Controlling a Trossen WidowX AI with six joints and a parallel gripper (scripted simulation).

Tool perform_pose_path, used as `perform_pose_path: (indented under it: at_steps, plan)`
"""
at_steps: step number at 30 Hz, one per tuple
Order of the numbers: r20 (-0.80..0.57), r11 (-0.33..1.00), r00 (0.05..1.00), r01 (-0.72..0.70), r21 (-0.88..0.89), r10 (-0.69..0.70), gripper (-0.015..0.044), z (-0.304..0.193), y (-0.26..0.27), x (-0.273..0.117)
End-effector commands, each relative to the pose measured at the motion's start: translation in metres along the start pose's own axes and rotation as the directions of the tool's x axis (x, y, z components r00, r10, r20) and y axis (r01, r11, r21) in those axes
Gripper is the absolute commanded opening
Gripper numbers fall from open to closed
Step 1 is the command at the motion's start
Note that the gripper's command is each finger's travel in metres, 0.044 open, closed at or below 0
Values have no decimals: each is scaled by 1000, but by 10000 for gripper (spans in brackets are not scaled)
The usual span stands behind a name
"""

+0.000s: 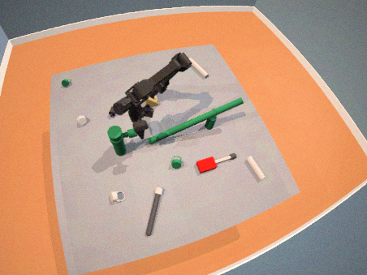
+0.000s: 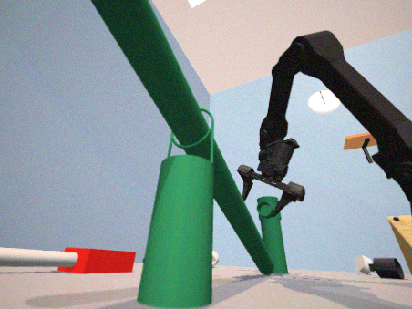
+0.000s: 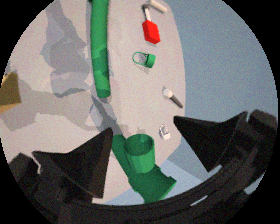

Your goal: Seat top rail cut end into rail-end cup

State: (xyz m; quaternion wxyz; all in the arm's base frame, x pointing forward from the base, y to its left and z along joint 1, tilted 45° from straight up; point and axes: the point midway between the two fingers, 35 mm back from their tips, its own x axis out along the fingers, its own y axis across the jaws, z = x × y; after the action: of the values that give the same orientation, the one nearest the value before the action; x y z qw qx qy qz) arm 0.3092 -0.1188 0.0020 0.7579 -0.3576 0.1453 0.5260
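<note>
Fingers: the gripper (image 1: 141, 137) (image 2: 259, 208) (image 3: 144, 125) is released, its two fingers spread wide, with nothing grasped.
Rail: the green rail (image 1: 195, 121) (image 2: 180, 111) (image 3: 100, 50) lies slanting, its higher end toward the right mat edge in the top view, its lower end near the frame's centre.
Short post: the rail passes through the loop over this post (image 1: 209, 123) (image 2: 187, 230).
Cup: the rail-end cup (image 1: 131, 133) (image 2: 265, 210) (image 3: 140, 155) is high on the big post (image 1: 119, 145) (image 2: 274, 248) (image 3: 120, 150), left of centre in the top view; its mouth has no rail inside.
Gap: in the wrist view, open room separates the rail's end from the cup's rim.
Finger edges: in this view they stand at both sides of the cup; whether one touches it, I cannot tell.
Beside: a loose green cap (image 1: 176, 163) (image 3: 150, 60) lies below the rail in the top view.
</note>
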Motion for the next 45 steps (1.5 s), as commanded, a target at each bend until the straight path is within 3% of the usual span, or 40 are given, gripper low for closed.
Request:
perform_pose_path:
  at_steps: [1, 5, 10, 14, 18, 24, 40, 45]
  plan:
    - [-9, 1000, 1000, 3, -3, -3, 440, 14, -8, -13]
    - [-5, 1000, 1000, 5, 10, -4, 440, 11, -7, -10]
    - [-2, 909, 1000, 4, 417, -3, 440, 40, -21, -36]
    - [0, 679, 1000, 1, 734, -2, 440, 69, -30, -59]
    - [3, 345, 1000, -2, 939, 0, 440, 102, -36, -81]
    - [5, 28, 1000, -5, 1000, 1, 440, 130, -38, -98]
    - [6, 0, 1000, -6, 1000, 5, 440, 132, -37, -98]
    - [17, -263, 996, 7, 965, 91, 440, 140, -35, -79]
